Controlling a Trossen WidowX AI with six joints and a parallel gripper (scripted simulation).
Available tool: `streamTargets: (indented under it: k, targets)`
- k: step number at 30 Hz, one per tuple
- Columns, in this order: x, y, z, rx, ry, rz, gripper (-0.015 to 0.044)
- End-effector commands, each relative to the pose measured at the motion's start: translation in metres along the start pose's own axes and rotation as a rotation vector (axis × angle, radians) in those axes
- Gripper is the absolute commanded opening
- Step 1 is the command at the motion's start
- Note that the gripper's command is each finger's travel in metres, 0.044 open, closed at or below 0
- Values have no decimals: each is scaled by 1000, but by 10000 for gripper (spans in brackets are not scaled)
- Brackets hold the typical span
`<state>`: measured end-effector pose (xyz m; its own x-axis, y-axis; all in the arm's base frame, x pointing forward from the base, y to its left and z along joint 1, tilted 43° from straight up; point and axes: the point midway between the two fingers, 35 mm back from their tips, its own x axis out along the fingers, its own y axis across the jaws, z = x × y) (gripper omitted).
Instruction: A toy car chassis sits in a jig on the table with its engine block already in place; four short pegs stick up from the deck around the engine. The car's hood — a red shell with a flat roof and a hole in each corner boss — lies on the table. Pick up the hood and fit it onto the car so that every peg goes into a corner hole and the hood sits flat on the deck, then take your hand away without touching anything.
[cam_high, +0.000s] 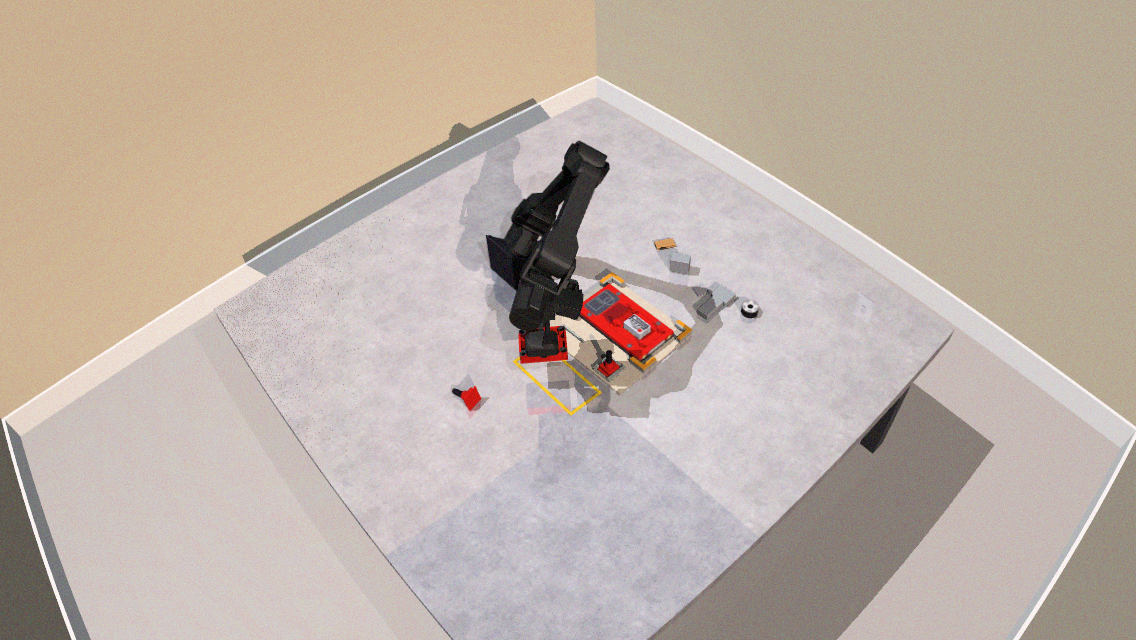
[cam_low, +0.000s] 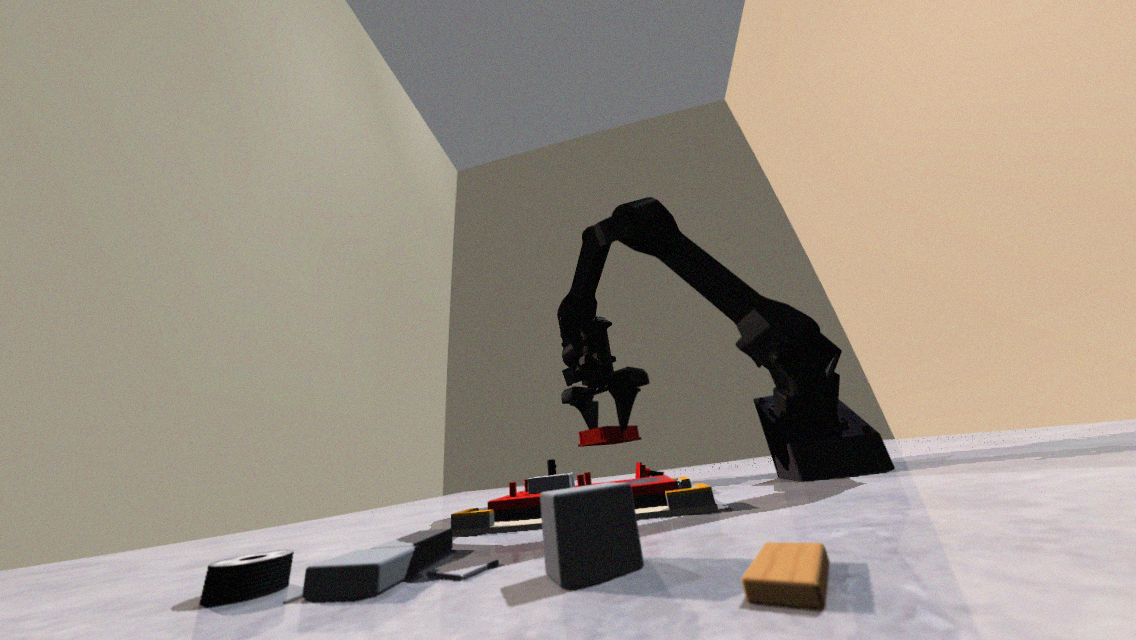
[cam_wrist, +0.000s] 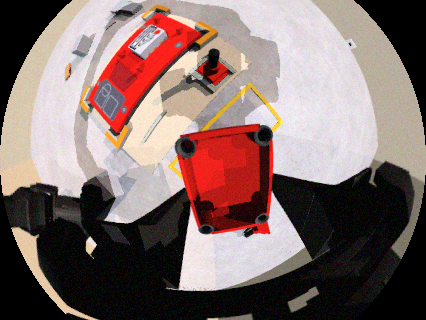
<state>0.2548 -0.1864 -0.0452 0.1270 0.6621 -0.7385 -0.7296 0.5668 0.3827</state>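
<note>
The red hood (cam_high: 527, 356) (cam_low: 608, 436) (cam_wrist: 227, 175) is held in the air, roughly level in the exterior view. The wrist view shows a dark round boss at each corner. My gripper (cam_low: 608, 429) (cam_wrist: 229, 185) is shut on it, the fingers at opposite sides. In the top view the hand hides much of the hood, which is off to the jig's side. The red chassis (cam_high: 620, 314) (cam_wrist: 150, 70) sits in the jig (cam_low: 516, 524) (cam_wrist: 145, 136) with its orange-topped corners. The grey engine block (cam_high: 637, 325) (cam_low: 550, 481) (cam_wrist: 148, 42) is on the deck; a short red peg (cam_low: 512, 489) shows near it.
A black-handled red part (cam_high: 608, 367) (cam_wrist: 213, 70) stands beside the chassis. A yellow outline (cam_high: 542, 387) (cam_wrist: 227, 107) lies in front. Another red part (cam_high: 471, 397) (cam_wrist: 262, 228) lies farther off. Beyond the jig are a grey block (cam_high: 679, 263) (cam_low: 592, 532), a wooden block (cam_high: 664, 244) (cam_low: 787, 572) and a black wheel (cam_high: 749, 311) (cam_low: 248, 580).
</note>
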Motion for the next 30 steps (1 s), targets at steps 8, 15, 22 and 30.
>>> streamTargets:
  k: [8,15,22,30]
  targets:
    - [-2,-2,-4,-207,6,-7,0]
    - [-2,-3,-6,-346,6,-8,0]
    - [1,-3,-6,-396,7,-8,0]
    - [41,-5,-6,-396,6,-9,0]
